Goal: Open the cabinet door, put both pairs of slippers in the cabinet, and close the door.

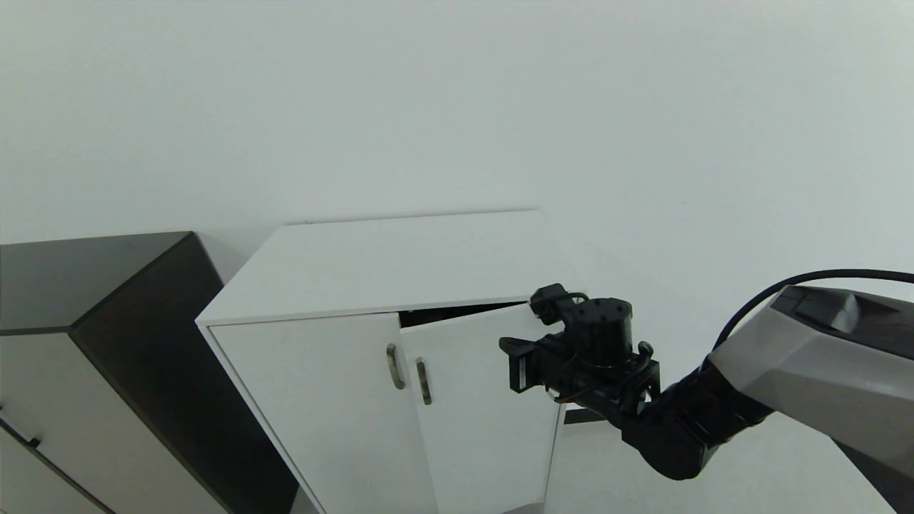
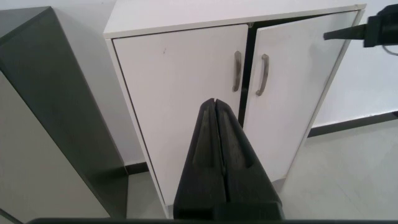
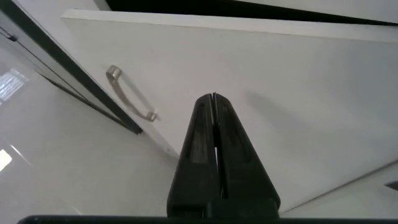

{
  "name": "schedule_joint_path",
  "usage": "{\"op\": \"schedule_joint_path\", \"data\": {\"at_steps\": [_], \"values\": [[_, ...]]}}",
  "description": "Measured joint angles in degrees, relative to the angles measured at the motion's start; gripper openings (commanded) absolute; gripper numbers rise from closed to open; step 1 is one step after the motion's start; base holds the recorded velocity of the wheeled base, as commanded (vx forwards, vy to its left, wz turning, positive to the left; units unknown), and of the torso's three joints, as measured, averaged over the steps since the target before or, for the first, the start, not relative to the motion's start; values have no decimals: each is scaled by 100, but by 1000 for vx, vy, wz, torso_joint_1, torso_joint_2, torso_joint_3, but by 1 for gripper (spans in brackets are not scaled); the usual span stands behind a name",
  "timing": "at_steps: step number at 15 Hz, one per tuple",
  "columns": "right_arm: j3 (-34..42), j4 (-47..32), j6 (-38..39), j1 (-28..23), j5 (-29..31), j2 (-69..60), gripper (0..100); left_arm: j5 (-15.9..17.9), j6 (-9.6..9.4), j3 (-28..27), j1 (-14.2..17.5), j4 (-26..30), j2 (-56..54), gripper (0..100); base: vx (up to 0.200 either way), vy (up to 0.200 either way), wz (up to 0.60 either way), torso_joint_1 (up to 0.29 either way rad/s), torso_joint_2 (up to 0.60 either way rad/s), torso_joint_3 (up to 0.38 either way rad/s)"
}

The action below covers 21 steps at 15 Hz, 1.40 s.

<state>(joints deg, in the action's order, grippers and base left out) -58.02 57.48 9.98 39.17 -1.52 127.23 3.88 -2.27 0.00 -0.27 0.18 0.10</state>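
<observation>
Closest in, the right end effector (image 1: 515,365) hangs at the upper outer part of the cabinet's (image 1: 371,264) right-hand door (image 1: 478,421). Its two black fingers are pressed together with nothing between them, and whether they touch the panel cannot be told. The left end effector (image 2: 214,102) is likewise closed and empty, and points at the cabinet's left-hand door (image 2: 180,93) from farther back.

The right-hand door stands slightly ajar, with a dark gap along its top edge and between the two doors. It looks like a flat, stiff panel of smooth white laminated board. It is probably slippery on its face and light enough to swing with a modest pull (a judgement, as the hinges are hidden). The best hold is likely the slim handle (image 1: 423,381) near the door's inner edge, a curved brushed-metal bar standing off the surface; hooking the free edge would be the alternative. A second handle (image 1: 391,366) sits on the left-hand door.

The cabinet's top is a plain matt white slab with square corners. To the cabinet's left stands a dark unit (image 1: 107,300), and behind both is a bare pale wall (image 1: 457,107).
</observation>
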Motion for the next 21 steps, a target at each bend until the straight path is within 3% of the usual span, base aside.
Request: {"op": "schedule_joint_path", "data": {"at_steps": [13, 18, 21], "values": [[-1069, -468, -9, -422, 20, 628, 0, -2, 0, 0, 0, 0, 0, 0, 0, 0, 0, 0, 0, 0], [-1017, -427, -13, -439, 41, 662, 0, 0, 0, 0, 5, -2, 0, 0, 0, 0, 0, 0, 0, 0], [-457, -282, -22, -402, 62, 397, 0, 0, -2, 0, 0, 0, 0, 0, 0, 0, 0, 0, 0, 0]]}}
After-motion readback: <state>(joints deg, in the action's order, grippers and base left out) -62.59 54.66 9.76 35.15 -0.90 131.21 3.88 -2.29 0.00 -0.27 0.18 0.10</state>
